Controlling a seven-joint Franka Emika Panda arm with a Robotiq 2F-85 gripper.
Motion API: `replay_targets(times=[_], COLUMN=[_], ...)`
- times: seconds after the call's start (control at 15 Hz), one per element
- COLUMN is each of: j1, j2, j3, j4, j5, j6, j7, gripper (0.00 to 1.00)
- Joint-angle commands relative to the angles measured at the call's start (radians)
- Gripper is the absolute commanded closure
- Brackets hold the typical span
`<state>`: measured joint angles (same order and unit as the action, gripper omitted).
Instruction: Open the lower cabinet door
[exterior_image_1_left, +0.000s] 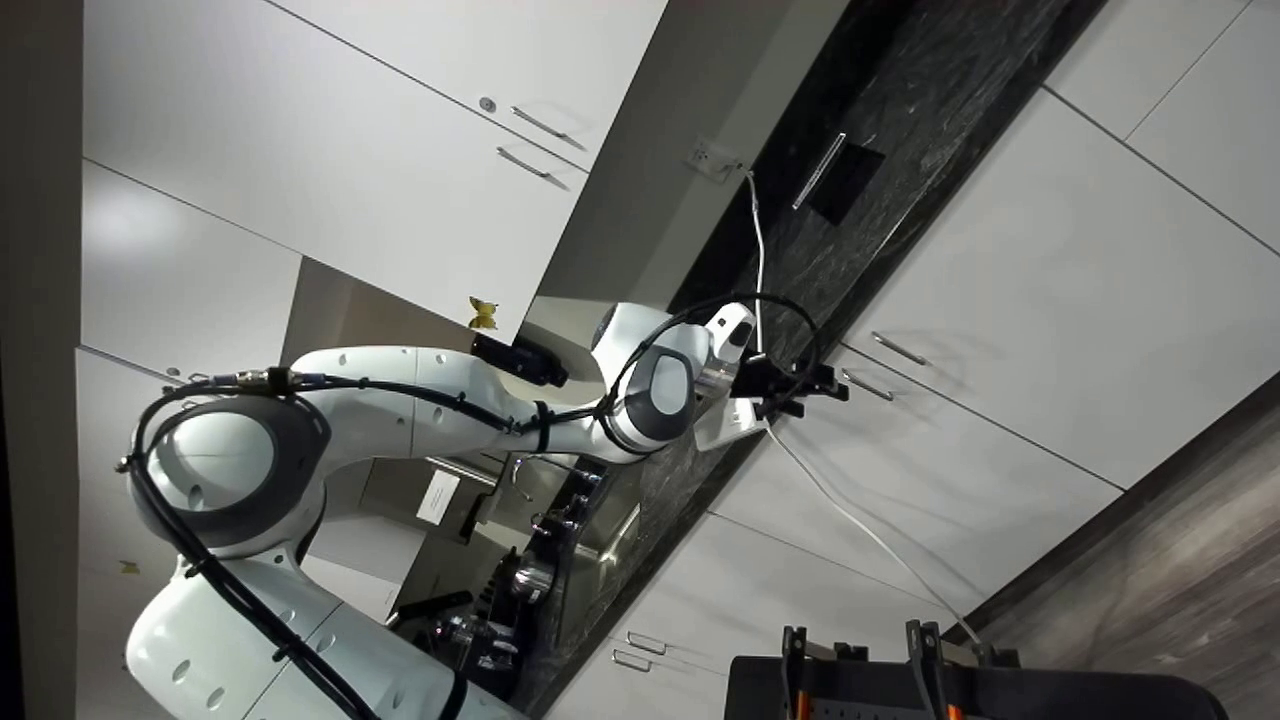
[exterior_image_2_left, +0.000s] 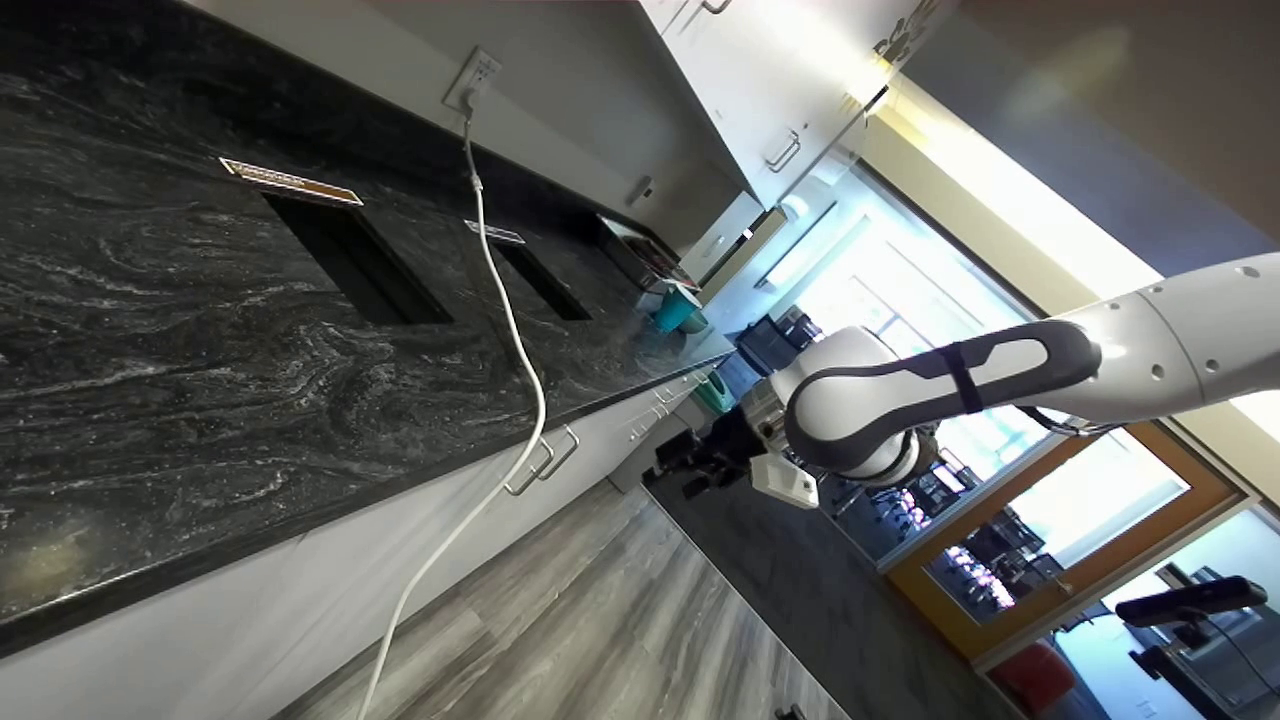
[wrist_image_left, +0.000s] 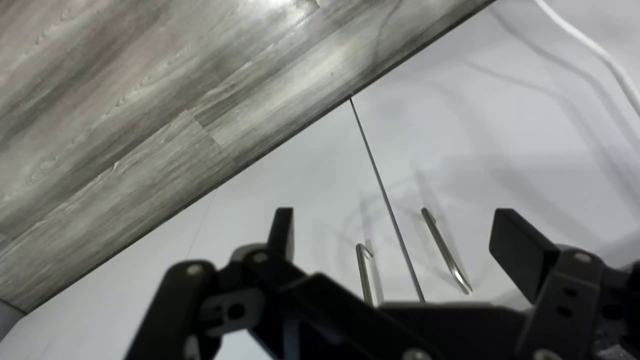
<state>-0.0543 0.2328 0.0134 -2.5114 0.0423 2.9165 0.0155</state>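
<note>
Held the hand (wrist_image_left: 395, 225) released and spread wide, beyond the worktop's (exterior_image_2_left: 180, 410) front edge, faced two bar handles (wrist_image_left: 445, 250) across a gap, on lower cabinet doors (wrist_image_left: 305, 200) closed flush below that edge, with a white cable (exterior_image_2_left: 541, 402) crossing the worktop from a wall outlet (exterior_image_2_left: 472, 78).

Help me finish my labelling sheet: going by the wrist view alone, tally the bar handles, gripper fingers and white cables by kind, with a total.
Bar handles: 2
Gripper fingers: 2
White cables: 1
Total: 5
</note>
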Motion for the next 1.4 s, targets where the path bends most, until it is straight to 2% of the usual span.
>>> replay_targets(times=[0.0, 0.13, 0.27, 0.4, 0.47, 0.6, 0.73, 0.87, 1.07, 1.33], j1=[-0.126, -0.289, -0.436, -0.589, -0.661, -0.759, -0.834, -0.881, -0.921, -0.915], j2=[0.127, 0.205, 0.297, 0.383, 0.416, 0.477, 0.519, 0.547, 0.570, 0.558], j3=[0.134, 0.304, 0.447, 0.568, 0.599, 0.642, 0.661, 0.670, 0.691, 0.722], j4=[0.035, 0.060, 0.104, 0.130, 0.132, 0.144, 0.154, 0.165, 0.174, 0.176], j5=[0.166, 0.229, 0.223, 0.170, 0.055, -0.043, -0.110, -0.130, -0.106, -0.016], j6=[0.203, 0.310, 0.369, 0.410, 0.419, 0.429, 0.408, 0.383, 0.369, 0.354], j7=[-0.160, -0.233, -0.251, -0.249, -0.177, -0.153, -0.129, -0.097, -0.029, 0.127], gripper=[0.00, 0.00, 0.00, 0.00, 0.00, 0.00, 0.00, 0.00, 0.00, 0.00])
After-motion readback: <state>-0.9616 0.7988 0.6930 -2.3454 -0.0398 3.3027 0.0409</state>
